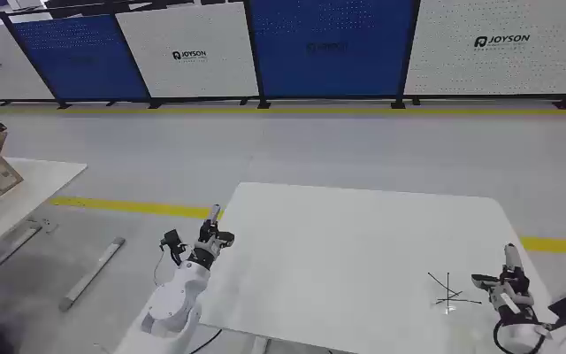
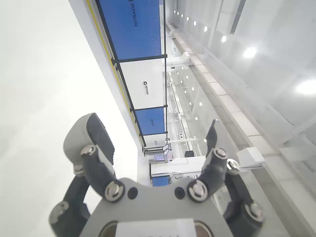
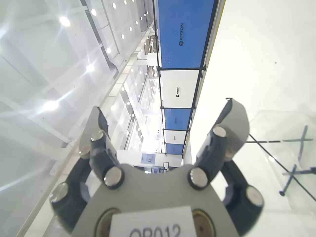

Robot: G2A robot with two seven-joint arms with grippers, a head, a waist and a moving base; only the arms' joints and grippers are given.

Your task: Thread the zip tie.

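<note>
Right pincer jaws apart, empty, sits just beside zip ties, prob. ready to grab; left pincer apart too.

Left arm white-shelled, black cable; left pincer grey plate, black links, silver screws, white label.

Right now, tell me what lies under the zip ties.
Black zip ties lie crossed on what looks like a clear sheet over the white table. Nothing else shows beneath. The right gripper hovers beside the ties.
</note>
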